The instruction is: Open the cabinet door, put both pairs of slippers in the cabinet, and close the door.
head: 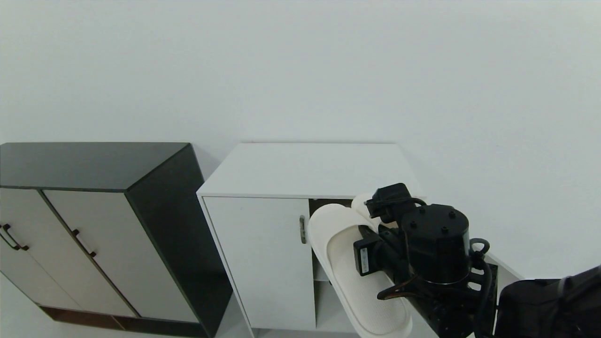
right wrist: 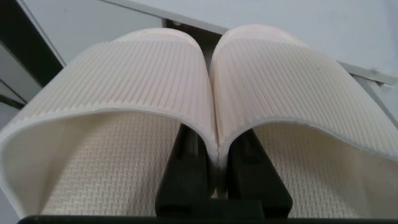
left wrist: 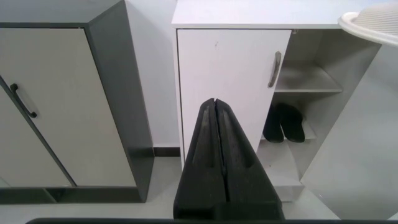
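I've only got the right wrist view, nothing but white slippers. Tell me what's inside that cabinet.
Observer: A black pair of slippers sits inside, under the upper shelf.
Operator: Report the doors.
Observer: The right-hand door hangs open; the left-hand door is closed.
Operator: Give me the left gripper.
Observer: The left gripper is shut and empty, facing the white cabinet.

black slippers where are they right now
Left wrist view: the black slippers sit inside the white cabinet's open right-hand compartment, under its upper shelf, beside the closed door.
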`<state>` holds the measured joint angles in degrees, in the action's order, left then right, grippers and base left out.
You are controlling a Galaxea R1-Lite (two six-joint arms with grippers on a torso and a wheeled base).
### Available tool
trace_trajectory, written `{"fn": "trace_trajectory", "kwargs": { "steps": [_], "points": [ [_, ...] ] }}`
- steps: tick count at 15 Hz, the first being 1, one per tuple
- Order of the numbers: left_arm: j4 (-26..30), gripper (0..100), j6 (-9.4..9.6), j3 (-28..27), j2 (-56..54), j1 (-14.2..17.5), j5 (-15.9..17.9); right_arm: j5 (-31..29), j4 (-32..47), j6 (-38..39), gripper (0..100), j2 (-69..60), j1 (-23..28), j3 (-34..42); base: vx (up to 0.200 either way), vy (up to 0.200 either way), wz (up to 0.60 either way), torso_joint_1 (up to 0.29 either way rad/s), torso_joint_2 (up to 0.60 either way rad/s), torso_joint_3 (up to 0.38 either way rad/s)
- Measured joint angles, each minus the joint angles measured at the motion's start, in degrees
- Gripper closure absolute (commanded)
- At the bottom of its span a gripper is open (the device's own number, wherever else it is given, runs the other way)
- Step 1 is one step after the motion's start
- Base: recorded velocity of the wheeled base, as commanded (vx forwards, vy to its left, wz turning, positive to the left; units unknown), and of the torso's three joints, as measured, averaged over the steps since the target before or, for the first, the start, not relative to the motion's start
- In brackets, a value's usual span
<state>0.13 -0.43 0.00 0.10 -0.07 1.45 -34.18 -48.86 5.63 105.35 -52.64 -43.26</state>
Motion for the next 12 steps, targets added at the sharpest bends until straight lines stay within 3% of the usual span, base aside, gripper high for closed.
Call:
{"fn": "trace_trajectory", "kwargs": {
  "steps": [12],
  "points": [
    [0.05,100,0.0,0.0,0.0,-0.02,0.05,-0.2,-0.51,0.0,100,1.05,-0.17,0.57,0.0,0.0,0.0,-0.207,0.52,0.302]
  ]
}}
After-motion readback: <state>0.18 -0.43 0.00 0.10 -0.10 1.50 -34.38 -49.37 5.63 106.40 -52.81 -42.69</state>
